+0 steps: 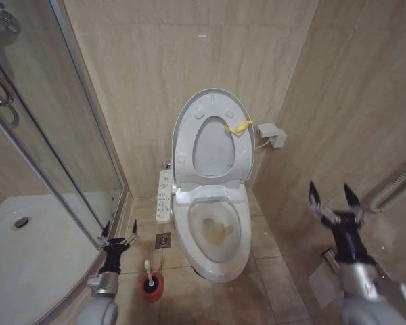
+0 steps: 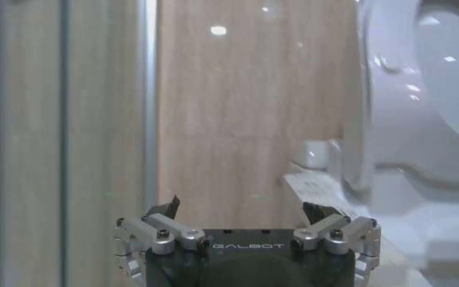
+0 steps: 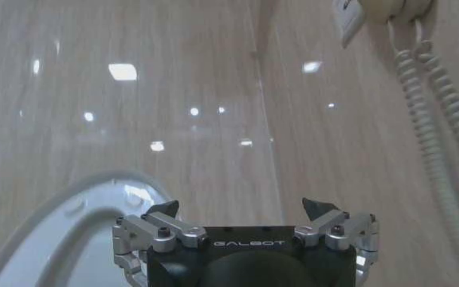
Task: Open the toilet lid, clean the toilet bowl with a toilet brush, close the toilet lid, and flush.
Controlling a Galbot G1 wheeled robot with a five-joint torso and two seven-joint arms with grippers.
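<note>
I'm looking at two arms ending in rounded silver-grey wrist shells with black necks. My left gripper (image 1: 117, 233) is showing a black body, the white word GALBOT, and silver link brackets with round screw heads carrying short dark pointed fingertips (image 2: 165, 207). My right gripper (image 1: 334, 201) is looking identical, though I think its fingers are black-tipped too.

You have beige tiled walls (image 1: 142, 61) all round, tiled floor (image 1: 277, 284) below. Glass shower screen (image 1: 61, 128) on your left, white shower tray (image 1: 34, 250) with round drain (image 1: 21, 221) behind it. Square floor drain (image 1: 163, 240) beside button panel (image 1: 164, 196). Small white box (image 1: 274, 135) on back wall. Coiled cord (image 3: 437, 137) hanging on wall.
</note>
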